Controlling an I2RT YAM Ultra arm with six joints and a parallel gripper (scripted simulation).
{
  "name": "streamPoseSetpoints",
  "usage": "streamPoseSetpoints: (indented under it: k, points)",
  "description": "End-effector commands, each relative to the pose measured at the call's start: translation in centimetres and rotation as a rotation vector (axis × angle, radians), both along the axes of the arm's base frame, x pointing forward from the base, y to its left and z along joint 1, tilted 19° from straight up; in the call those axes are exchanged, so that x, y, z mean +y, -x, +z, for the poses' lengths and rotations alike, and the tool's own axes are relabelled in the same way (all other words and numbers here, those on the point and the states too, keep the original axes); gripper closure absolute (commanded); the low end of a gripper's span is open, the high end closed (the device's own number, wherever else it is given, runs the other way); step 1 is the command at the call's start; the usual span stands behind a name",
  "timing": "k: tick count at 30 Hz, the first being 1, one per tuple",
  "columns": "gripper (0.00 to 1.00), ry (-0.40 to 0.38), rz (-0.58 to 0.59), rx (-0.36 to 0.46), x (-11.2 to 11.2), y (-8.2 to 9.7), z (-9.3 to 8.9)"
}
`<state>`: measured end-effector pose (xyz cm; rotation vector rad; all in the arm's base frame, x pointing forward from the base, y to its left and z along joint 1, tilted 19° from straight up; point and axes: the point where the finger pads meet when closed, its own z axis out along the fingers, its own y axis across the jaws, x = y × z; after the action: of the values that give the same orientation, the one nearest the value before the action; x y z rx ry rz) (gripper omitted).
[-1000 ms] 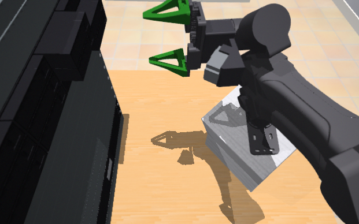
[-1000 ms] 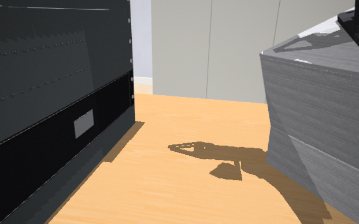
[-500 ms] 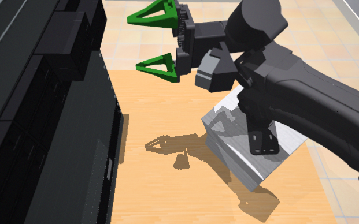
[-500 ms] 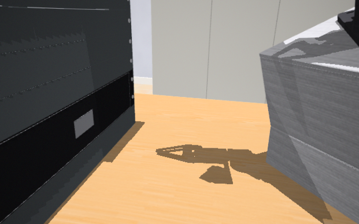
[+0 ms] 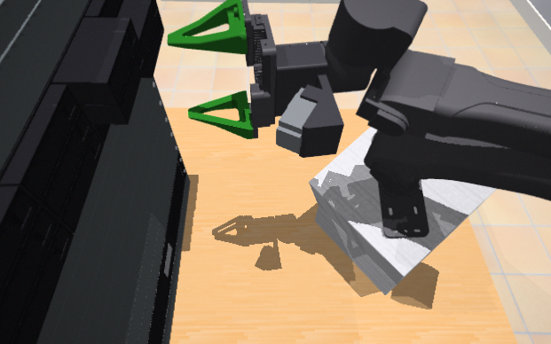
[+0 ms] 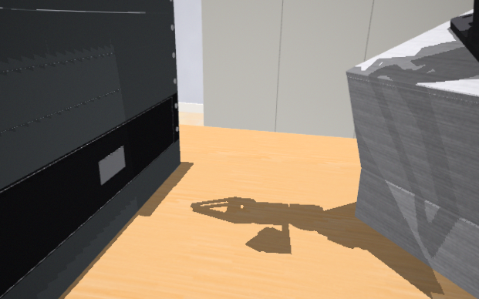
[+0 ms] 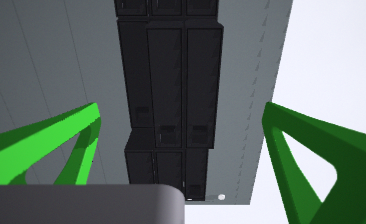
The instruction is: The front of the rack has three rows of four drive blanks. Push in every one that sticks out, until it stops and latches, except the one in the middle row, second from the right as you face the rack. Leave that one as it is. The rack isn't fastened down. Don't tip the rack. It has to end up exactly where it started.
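Note:
The dark rack (image 5: 72, 186) stands on the left of the wooden table; its lower side also shows in the exterior view (image 6: 70, 115). Along its front, some black drive blanks stick out, one as a big block (image 5: 98, 66). In the wrist view the blanks (image 7: 184, 85) run as dark strips down the grey rack face; two adjoining ones look nearer than the one beside them. My gripper (image 5: 178, 75) with green fingers is open and empty. It hovers high above the table, a short way in front of the rack, pointing at the blanks (image 7: 181, 107).
The arm's base stands on a grey block (image 5: 391, 213) at the right, also visible in the exterior view (image 6: 429, 154). A small grey label (image 6: 111, 165) sits on the rack's black lower panel. The arm's shadow (image 6: 244, 216) falls on the table between rack and block.

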<state>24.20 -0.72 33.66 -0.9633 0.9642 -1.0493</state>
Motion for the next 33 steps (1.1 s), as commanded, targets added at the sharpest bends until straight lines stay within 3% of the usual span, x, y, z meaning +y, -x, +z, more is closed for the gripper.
streamPoseSetpoints:
  k: [1, 10, 33]
  points:
    - [0.0, -0.02, -0.106, 0.013, -1.07, -0.4, 0.78]
    - [0.0, -0.025, -0.106, 0.029, -0.75, -1.14, 0.72]
    - [0.0, -0.028, -0.106, 0.013, -0.64, -0.79, 1.15]
